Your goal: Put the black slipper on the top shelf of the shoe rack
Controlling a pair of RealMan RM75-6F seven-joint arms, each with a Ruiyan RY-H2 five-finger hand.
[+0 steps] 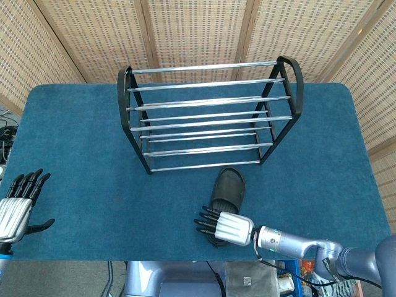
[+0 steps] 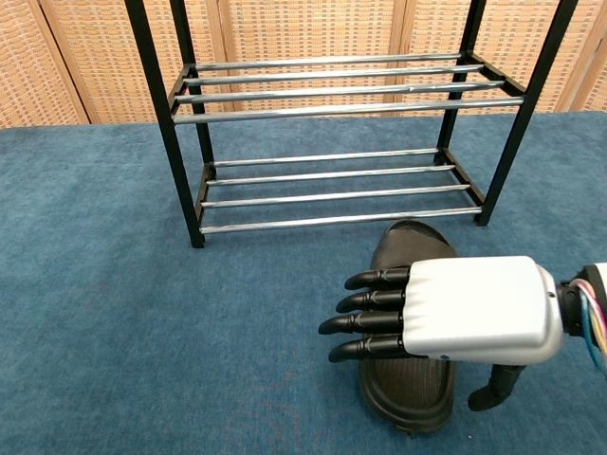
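Black slipper under right robot hand

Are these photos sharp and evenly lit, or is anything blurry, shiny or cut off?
Head view: even, soft light, all sharp; the shoe rack's chrome bars catch bright glints; the left hand is cropped at the edge. Chest view: the right hand looms large up close and hides much of the black slipper; the rack's top runs out of frame; only faint shadows on the blue carpet.
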